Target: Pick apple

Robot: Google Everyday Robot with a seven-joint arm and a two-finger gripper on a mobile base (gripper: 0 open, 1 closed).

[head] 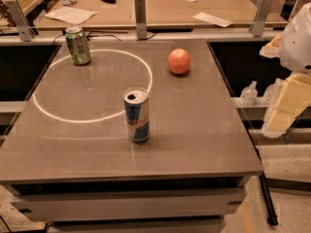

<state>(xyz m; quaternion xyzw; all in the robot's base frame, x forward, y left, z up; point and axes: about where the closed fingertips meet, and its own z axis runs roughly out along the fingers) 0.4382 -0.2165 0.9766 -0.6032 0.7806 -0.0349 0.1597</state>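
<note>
The apple is small, round and orange-red with a paler patch. It rests on the brown table at the far right of its top. My gripper hangs on the pale white and cream arm at the right edge of the view. It is beyond the table's right side, well right of and nearer than the apple, and touches nothing on the table.
A blue and silver drink can stands upright at the table's middle front. A green can stands at the far left. A white ring is marked on the tabletop. A desk with papers lies behind, past metal posts. A clear bottle lies low at the right.
</note>
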